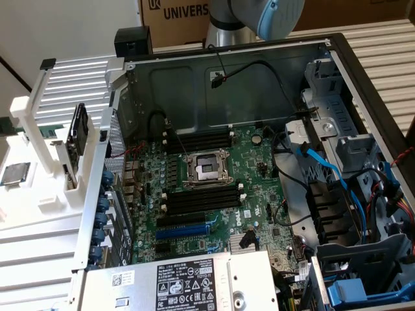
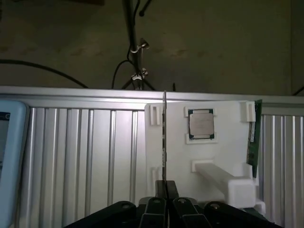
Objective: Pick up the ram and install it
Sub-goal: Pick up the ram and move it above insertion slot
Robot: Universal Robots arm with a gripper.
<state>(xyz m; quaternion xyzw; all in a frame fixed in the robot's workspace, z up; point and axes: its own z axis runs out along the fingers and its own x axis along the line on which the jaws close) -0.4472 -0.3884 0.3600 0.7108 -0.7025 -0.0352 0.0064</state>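
Arm [image 1: 259,16]: grey-and-blue joint at upper edge of exterior view, well apart from white holder [image 2: 178,152].
Claw [image 2: 166,192]: pointed toward white holder; jaws together, clamped on one end of ram [image 2: 164,137].
Ram: thin strip seen edge-on, in front of white holder; contact with it cannot be told.
Processor chip [image 2: 202,124]: seated in white holder, beside ram.
Second green strip [image 2: 254,135]: on edge at white holder's side.
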